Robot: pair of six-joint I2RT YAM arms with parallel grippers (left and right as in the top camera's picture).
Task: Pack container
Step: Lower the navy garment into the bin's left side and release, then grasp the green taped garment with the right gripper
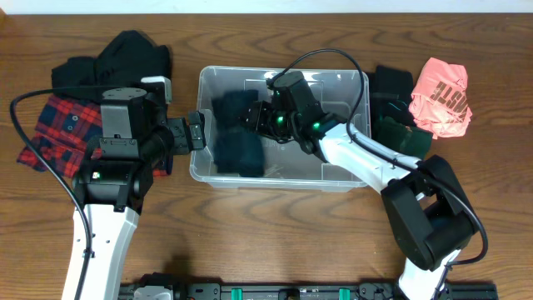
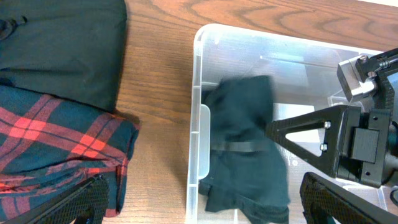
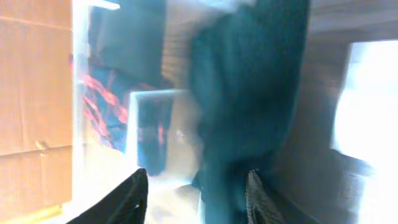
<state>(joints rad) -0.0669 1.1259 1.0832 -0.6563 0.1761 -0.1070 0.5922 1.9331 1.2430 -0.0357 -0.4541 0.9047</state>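
Light, stiff, slick container [image 1: 283,182]; best pinched at rim. Left gripper [image 1: 196,132] gaping beside its left wall; right gripper [image 3: 194,190] parted over soft cloth [image 1: 237,143].

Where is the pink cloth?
In the overhead view, the pink cloth lies on the table at the far right, outside the container, beside a pile of dark clothes.

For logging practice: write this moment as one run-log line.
right gripper: open at dark teal garment in container; left gripper: open, outside container wall
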